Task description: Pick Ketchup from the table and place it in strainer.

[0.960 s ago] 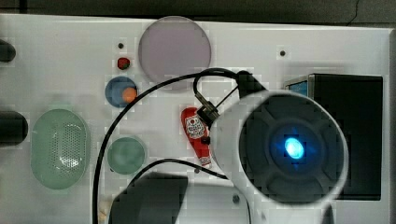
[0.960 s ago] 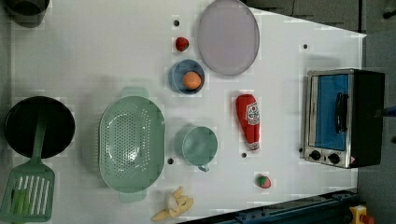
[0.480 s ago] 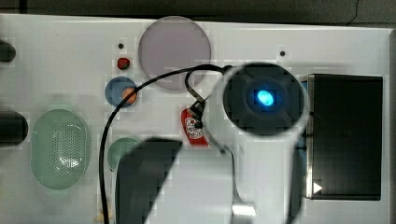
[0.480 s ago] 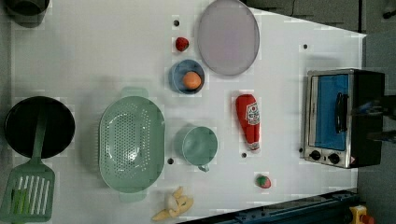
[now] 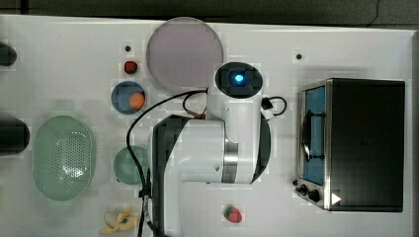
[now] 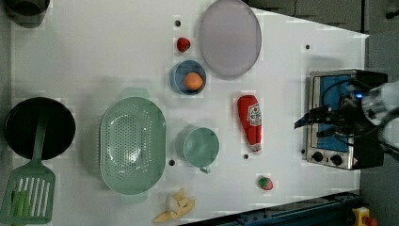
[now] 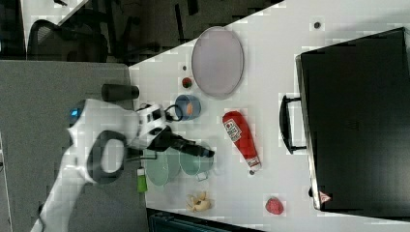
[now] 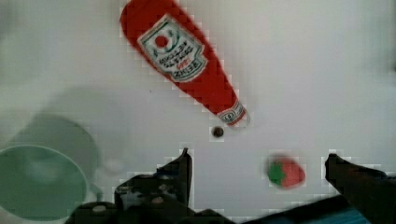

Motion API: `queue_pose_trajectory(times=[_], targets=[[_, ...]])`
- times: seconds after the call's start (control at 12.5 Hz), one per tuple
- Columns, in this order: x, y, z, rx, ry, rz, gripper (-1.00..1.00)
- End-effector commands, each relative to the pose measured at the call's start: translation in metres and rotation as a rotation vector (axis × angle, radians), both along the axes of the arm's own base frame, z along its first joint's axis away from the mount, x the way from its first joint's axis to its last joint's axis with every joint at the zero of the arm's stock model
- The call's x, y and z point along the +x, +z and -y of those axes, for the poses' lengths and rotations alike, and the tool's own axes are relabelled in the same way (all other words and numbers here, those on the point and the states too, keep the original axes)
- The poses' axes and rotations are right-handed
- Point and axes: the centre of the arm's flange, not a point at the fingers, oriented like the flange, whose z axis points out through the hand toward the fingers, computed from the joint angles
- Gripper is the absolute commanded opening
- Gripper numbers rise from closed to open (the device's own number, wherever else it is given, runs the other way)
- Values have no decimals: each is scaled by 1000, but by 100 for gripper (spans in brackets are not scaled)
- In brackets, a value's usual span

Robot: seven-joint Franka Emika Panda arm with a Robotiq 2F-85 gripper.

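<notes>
Ketchup bottle [image 6: 250,122] flat on the white table [image 6: 94,56], label up, cap toward the left view's bottom, base toward the purple plate [image 6: 229,36]. Sits between the small green cup [image 6: 201,147] and the toaster oven [image 6: 336,117] in the left view; strawberry [image 6: 265,182] off past the cap end. Untouched, nothing holding it. Gripper [image 8: 257,163] in the wrist view spread wide and empty, one finger either side of the strawberry, well above the table by the look of it. Bottle ahead of the fingertips [image 8: 184,161] there, lying on a diagonal, cap end nearer, small dark table hole just off the cap. Long axis neither in line with nor square to the gap between the fingers, so probably some wrist turn needed to close across the body, plus a reach forward and down. Strainer [image 6: 132,146] on the far side of the cup from the bottle in the left view, empty. Carry likely passes over the cup. Judged stage: approach, grasp not yet made.
</notes>
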Motion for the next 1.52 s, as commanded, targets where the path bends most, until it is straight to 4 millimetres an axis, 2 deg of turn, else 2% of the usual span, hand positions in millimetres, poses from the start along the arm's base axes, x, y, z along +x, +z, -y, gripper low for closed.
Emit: queue_pose_trajectory(times=[0.08,0.4,0.8,1.28,1.44,1.52], targets=[[9,-4,-15,88,303,109,100],[0,-69,-18,109,386,144,100],[-11,-132,-27,110,403,181,100],[-13,-189,-34,88,498,186,100],[-15,-201,-36,94,500,179,100],[-15,-203,-36,94,501,184,92]])
